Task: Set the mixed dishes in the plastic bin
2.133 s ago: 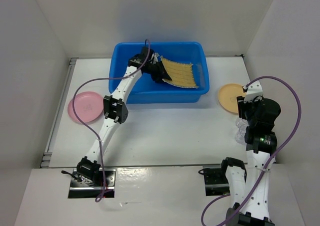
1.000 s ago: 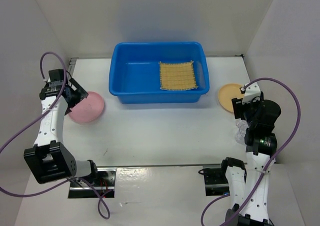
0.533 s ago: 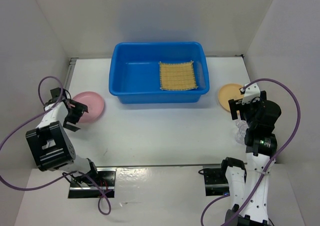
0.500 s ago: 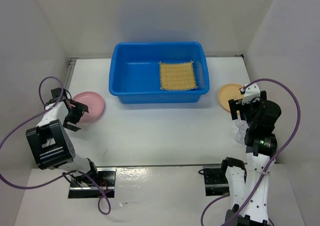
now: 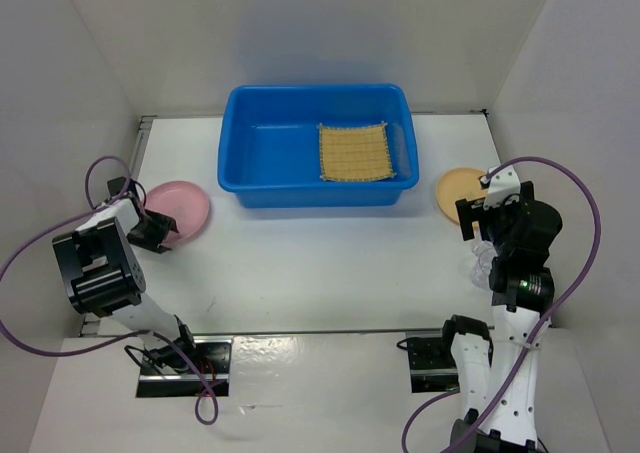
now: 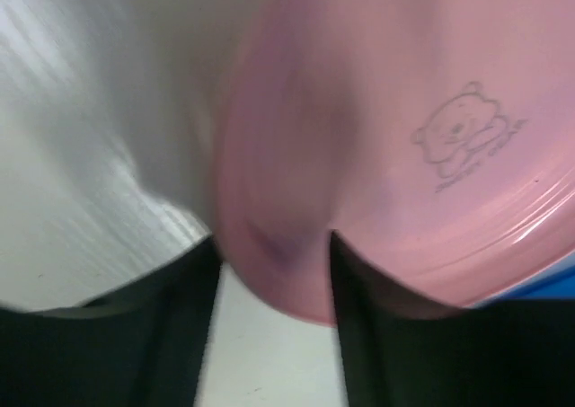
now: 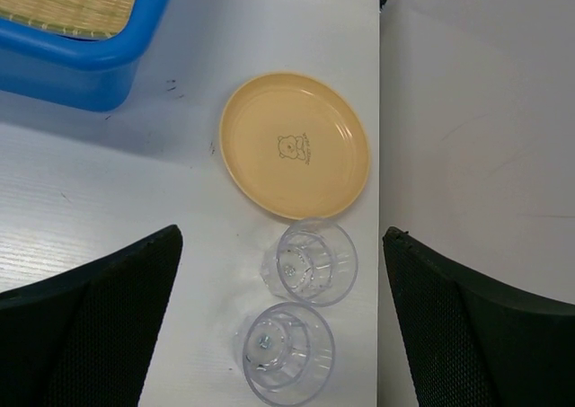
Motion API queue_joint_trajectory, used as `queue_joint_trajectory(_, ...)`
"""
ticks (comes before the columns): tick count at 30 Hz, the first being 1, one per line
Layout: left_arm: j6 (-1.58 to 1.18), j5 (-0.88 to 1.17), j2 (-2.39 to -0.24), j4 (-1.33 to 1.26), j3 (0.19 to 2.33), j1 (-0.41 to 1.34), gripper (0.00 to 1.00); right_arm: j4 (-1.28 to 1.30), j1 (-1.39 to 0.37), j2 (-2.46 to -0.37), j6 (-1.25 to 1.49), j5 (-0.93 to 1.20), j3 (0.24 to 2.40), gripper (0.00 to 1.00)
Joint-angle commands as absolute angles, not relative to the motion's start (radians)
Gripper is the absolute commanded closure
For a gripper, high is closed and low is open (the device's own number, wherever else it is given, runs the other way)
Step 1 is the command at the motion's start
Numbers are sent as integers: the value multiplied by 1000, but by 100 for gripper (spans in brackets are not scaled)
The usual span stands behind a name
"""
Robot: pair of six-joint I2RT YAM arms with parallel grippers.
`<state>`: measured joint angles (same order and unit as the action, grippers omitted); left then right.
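Top view: mat in the plastic bin, 12 o'clock; my left tool has swung to the pink plate, 9 o'clock. Left wrist: rim between fingers, cannot tell if clenched. Right wrist: right tool released, over 2 cups.

place: robot lab test cell | cues: white panel walls; white table; purple cabling

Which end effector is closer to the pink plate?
Left. The left end effector sits at the pink plate's near-left rim, its fingers either side of the edge. The right end effector is across the table, by the tan plate and clear cups.
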<state>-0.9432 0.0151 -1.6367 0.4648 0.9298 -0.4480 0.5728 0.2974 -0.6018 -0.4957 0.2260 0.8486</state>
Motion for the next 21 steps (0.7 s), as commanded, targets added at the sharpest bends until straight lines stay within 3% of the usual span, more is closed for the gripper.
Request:
queue_joint_trajectory(1, -911, 49, -1667, 420, 936, -466, 52, 560, 304, -609, -500, 238, 854, 3)
queue_joint_trajectory(2, -911, 49, -1667, 420, 936, -475, 63, 560, 304, -609, -500, 238, 854, 3)
queue_joint_trajectory(3, -911, 63, -1667, 420, 945, -476, 84, 560, 304, -609, -500, 238, 854, 3)
queue_joint_trajectory(8, -919, 101, -1611, 462, 1002, -495, 100, 560, 304, -609, -500, 238, 854, 2)
queue_joint_trajectory(17, -1173, 28, -1137, 411, 1069, -495, 100, 560, 304, -609, -500, 238, 854, 2)
queue_joint_trajectory(21, -1186, 187, -1115, 329, 1167, -486, 100, 560, 304, -609, -500, 238, 854, 2)
